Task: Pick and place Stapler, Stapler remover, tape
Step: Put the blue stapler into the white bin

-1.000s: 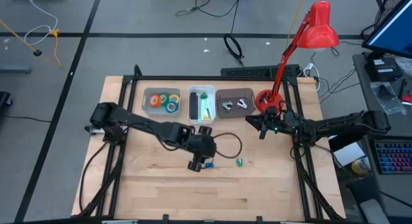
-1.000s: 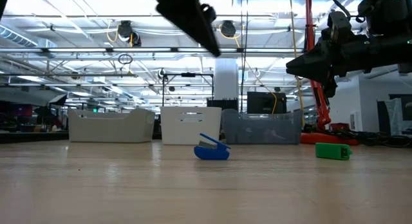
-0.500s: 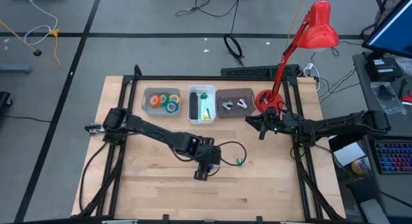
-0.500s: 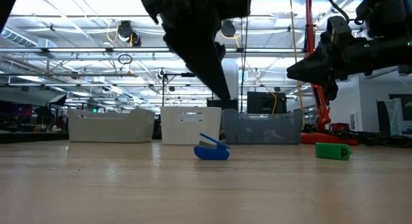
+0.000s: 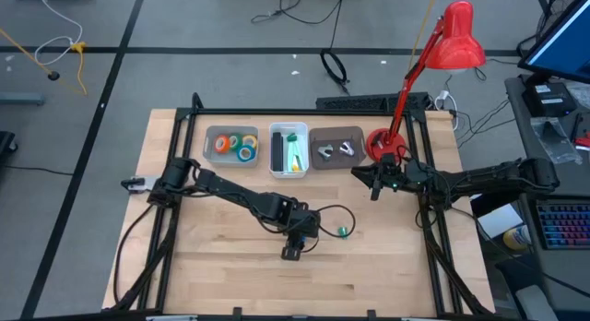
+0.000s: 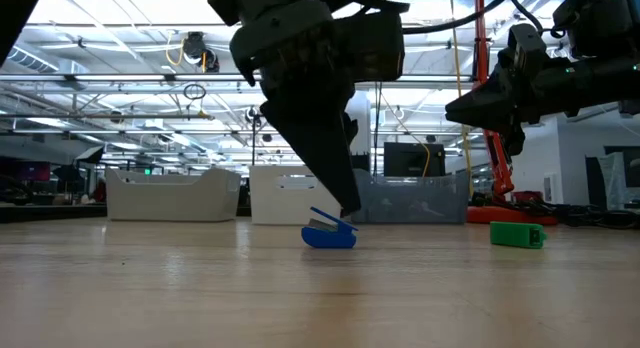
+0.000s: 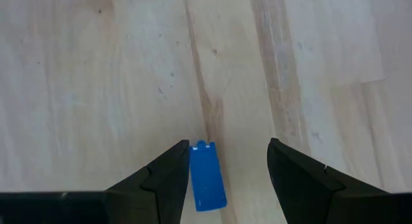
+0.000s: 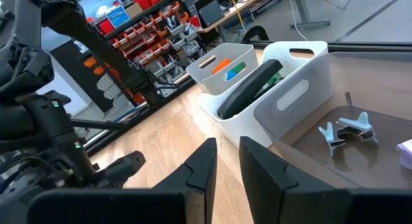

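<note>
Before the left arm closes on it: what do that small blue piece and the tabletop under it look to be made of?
The small blue piece looks like moulded plastic: one even saturated colour, smooth matte face, a notched end. It lies between the open jaws of the left gripper. The tabletop looks like pale wood, probably jointed boards with a light finish, judging by lengthwise grain and plank seams.

Tape rolls [image 5: 234,145] in bin; blue stapler [image 7: 207,184] lies flat.
</note>
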